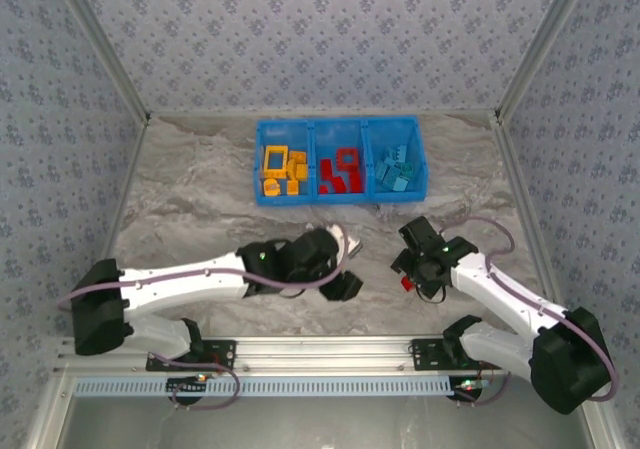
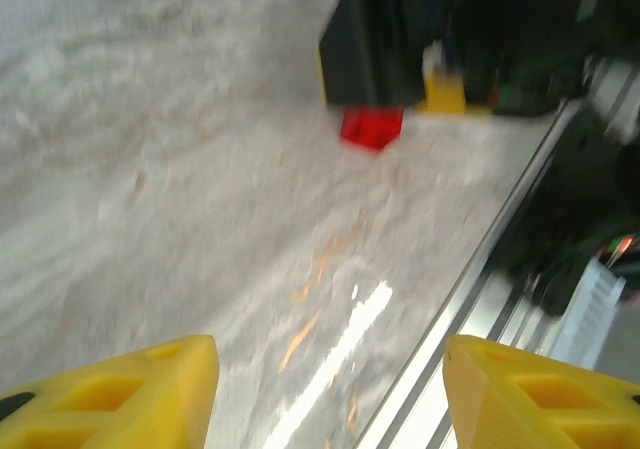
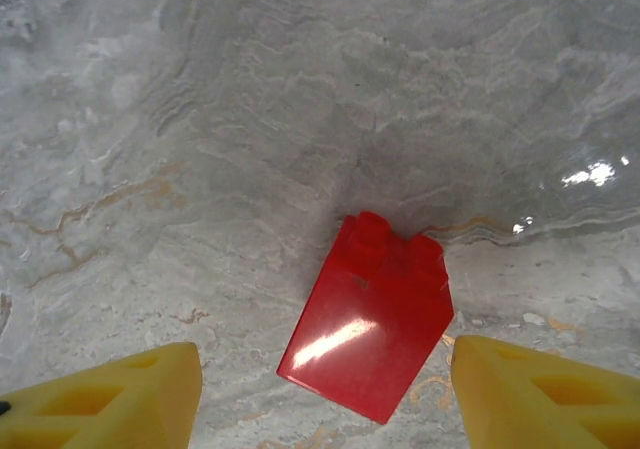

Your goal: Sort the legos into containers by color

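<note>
Bright, even overhead light, soft shadows. Motion blur smears the left wrist view; white glare streaks the marble table (image 2: 150, 189) just ahead of the left claw (image 2: 330, 389). Just ahead of the right claw (image 3: 325, 389), the red lego brick (image 3: 368, 319) is sharp, with a glossy highlight.

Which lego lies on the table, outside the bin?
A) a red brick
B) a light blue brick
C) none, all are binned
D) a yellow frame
A: a red brick lies on the table between the right arm's open fingers, touching neither, well short of the bin.
</note>
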Available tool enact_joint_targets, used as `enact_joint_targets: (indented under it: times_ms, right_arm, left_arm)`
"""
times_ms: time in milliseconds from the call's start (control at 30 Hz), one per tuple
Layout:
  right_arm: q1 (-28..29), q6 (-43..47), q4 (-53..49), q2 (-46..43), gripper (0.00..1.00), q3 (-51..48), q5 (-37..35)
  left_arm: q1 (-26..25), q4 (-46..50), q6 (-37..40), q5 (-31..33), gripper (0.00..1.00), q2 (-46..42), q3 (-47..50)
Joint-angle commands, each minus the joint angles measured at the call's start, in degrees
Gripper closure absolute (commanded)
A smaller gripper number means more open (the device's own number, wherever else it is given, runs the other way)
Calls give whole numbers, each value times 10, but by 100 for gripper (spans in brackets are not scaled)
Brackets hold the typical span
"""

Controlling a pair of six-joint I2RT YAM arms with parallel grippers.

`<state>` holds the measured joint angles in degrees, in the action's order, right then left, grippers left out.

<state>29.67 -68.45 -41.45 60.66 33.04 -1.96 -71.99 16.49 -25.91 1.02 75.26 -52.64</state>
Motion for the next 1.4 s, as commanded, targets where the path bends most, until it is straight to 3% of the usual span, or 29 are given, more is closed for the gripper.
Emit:
enact_joint_targets:
  times_ms: [0,167,300,433,533,633,733,833,967,1133,1367]
  right_arm:
    - [-11,-37,28,-1,32,-19,21]
    - [-24,-40,63,15,41,-36,32]
    - [-26,-42,66,25,49,-42,27]
    - [-23,-25,61,19,65,-35,11]
    - [13,22,39,3,72,16,-42]
    - [79,99,22,24,72,119,-108]
    - [94,191,16,114,72,252,-112]
    - [73,266,43,220,72,380,-68]
    - [34,319,62,380,73,538,-31]
    - [1,355,53,556,74,733,-6]
    - [-26,346,51,712,73,896,41]
  left_arm:
    - [-47,-65,7,106,38,-66,39]
    - [-104,-99,-16,185,37,-113,110]
    - [-106,-124,-42,216,33,-142,150]
    - [-107,-105,-45,238,33,-154,139]
    - [-101,-66,-60,272,33,-176,120]
    - [-58,-33,-67,250,32,-207,101]
    - [12,-13,-57,210,29,-230,73]
    - [103,1,-40,139,29,-215,35]
    - [168,10,5,136,28,-162,-33]
    - [191,17,59,174,28,-63,-133]
    - [192,21,107,231,29,59,-223]
